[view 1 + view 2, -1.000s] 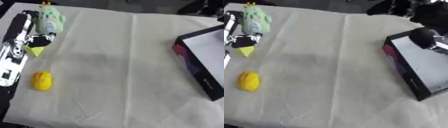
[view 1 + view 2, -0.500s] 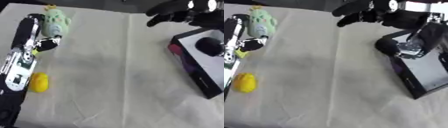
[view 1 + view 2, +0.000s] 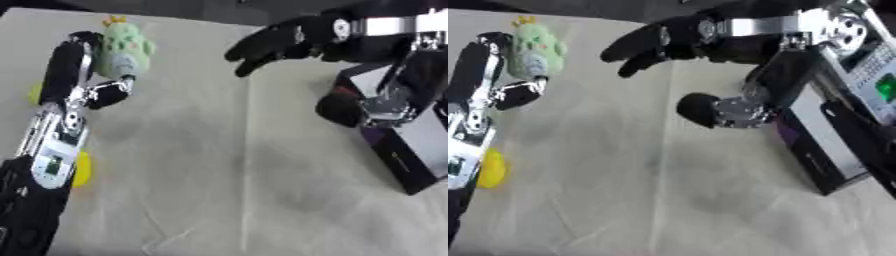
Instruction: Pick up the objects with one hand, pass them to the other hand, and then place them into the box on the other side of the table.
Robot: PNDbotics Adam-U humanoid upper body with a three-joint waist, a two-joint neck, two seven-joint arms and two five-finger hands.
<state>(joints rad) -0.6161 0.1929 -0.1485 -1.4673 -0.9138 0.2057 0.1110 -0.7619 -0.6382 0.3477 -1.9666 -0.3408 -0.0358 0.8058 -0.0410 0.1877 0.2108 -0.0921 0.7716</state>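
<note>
- Above the cloth (image 3: 227,165), at its far left, the left hand (image 3: 83,75) holds the green plush toy up between its fingers and thumb; the toy is at the fingertips, on the side toward the box.
- No brand or writing can be read anywhere; the left forearm carries a pale panel with a small green patch, and the right arm shows a green-lit panel in the right eye view, both too blurred to read.
- The right hand (image 3: 280,42) hangs above the far middle of the cloth, between the toy and the box (image 3: 407,150), fingers spread and relaxed, holding nothing. It is well apart from the toy.
- The box lies at the cloth's right edge, dark-walled with a pale inside and a purple patch on its near wall.
- A yellow object (image 3: 492,170) lies near the left forearm, well apart from the box; the left eye view shows only a sliver of it beside the arm, the right eye view more.
- A second yellow patch (image 3: 35,92) peeks out behind the left arm in the left eye view only.
</note>
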